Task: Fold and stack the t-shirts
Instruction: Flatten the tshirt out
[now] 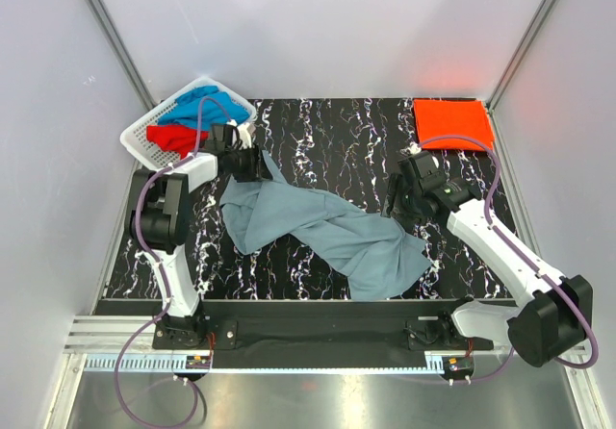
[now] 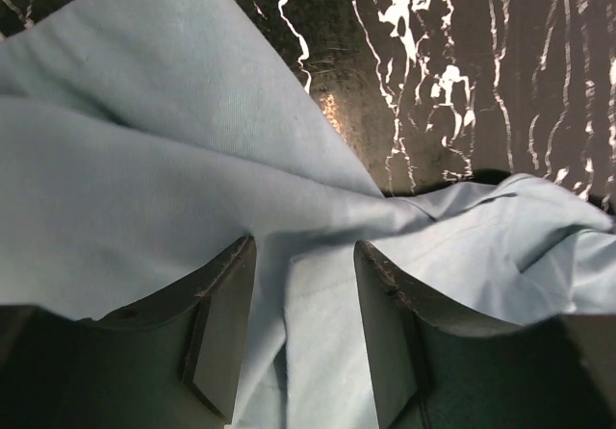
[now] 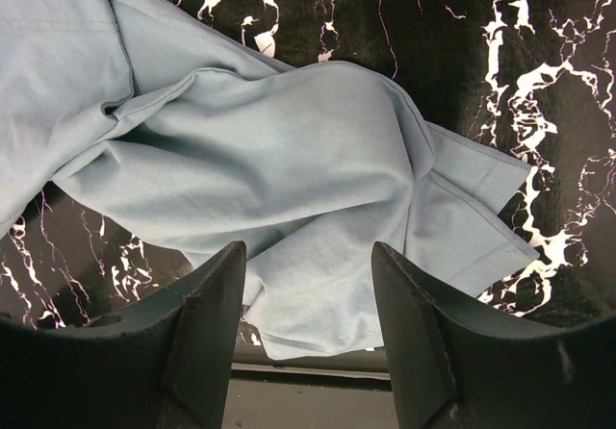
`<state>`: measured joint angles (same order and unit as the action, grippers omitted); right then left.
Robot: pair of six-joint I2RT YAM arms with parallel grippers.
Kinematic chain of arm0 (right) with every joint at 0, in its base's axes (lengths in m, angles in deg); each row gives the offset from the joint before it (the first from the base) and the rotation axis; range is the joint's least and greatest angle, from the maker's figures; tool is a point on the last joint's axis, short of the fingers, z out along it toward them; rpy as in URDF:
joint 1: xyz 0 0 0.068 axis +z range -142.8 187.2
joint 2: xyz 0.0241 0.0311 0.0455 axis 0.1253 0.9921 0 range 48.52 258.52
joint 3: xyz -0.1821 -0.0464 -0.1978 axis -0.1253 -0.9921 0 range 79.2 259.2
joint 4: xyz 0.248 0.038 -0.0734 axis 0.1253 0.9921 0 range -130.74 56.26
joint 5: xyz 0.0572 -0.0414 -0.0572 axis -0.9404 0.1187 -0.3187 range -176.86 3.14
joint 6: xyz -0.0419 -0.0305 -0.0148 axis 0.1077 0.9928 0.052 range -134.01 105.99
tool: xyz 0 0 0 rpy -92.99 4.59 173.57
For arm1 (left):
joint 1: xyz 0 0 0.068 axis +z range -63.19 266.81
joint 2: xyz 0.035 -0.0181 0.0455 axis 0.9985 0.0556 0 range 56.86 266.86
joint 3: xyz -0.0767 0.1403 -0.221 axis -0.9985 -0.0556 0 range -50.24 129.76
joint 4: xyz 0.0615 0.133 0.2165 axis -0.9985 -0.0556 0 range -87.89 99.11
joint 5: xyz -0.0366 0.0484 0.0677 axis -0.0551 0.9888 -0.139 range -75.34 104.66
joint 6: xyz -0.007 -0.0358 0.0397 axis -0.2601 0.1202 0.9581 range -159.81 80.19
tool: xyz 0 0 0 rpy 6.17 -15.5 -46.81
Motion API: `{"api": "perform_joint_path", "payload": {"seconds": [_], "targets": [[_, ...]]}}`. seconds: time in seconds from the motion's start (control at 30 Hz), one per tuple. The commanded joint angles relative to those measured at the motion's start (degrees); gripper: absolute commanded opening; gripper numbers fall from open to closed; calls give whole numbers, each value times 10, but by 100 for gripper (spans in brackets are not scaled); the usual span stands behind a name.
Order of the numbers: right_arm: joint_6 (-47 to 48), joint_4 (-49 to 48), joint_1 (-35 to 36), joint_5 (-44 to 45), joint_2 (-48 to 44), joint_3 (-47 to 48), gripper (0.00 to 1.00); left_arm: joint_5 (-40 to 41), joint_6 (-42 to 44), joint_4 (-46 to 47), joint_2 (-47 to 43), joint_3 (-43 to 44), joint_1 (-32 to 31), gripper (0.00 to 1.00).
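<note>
A dull grey-blue t-shirt [image 1: 327,225] lies crumpled in a long diagonal band across the black marbled table. My left gripper [image 1: 266,170] sits over its back left corner. In the left wrist view the left gripper [image 2: 303,246] is open, with a soft ridge of the grey-blue t-shirt [image 2: 144,189] lying loose between the fingers. My right gripper [image 1: 393,206] hovers at the shirt's right end. It is open too [image 3: 308,248], above the bunched grey-blue t-shirt [image 3: 289,160] with nothing pinched. An orange-red t-shirt [image 1: 452,121] lies folded flat at the back right.
A white slotted basket [image 1: 142,137] stands at the back left, holding a bright blue t-shirt [image 1: 202,102] and a red t-shirt [image 1: 177,138]. The table's near edge [image 3: 308,371] runs just past the shirt's sleeve. White walls close in both sides.
</note>
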<state>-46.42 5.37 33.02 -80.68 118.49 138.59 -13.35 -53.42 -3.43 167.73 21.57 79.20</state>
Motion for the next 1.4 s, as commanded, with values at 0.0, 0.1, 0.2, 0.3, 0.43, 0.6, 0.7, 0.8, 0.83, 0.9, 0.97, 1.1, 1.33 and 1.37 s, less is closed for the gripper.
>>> {"api": "perform_joint_path", "payload": {"seconds": [0.0,0.1,0.2,0.3,0.43,0.6,0.7,0.8,0.83,0.9,0.97,1.1,1.33,1.37], "targets": [[18,-11,0,0,-18,20,62,-17,35,-4,3,31,-5,49],[18,-15,0,0,-19,14,63,-14,35,0,1,30,-6,45],[17,-16,0,-4,-16,14,63,-13,33,3,-2,29,-6,42],[13,-16,0,-12,-12,19,63,-26,29,3,-2,30,-7,37],[1,-9,0,-16,-13,21,63,-43,17,8,-12,25,-11,27],[-4,-2,1,-15,-26,25,63,-43,17,-7,-18,26,-13,22],[-7,6,0,-17,-30,27,63,-41,31,-29,0,45,-13,41],[-14,7,0,-26,-41,27,63,-26,40,-39,8,47,-13,45],[-16,7,1,-28,-42,27,63,-18,43,-40,7,47,-13,45],[-19,8,1,-30,-47,26,63,-14,49,-40,5,44,-13,40],[-20,9,0,-27,-55,25,64,-13,50,-38,3,42,-13,32],[-21,9,0,-22,-52,23,64,-21,39,-28,-3,36,-13,21],[-35,16,0,-33,-63,21,64,0,52,-43,6,42,-13,40],[-35,16,0,-34,-67,21,64,0,53,-43,7,44,-13,39]]}}
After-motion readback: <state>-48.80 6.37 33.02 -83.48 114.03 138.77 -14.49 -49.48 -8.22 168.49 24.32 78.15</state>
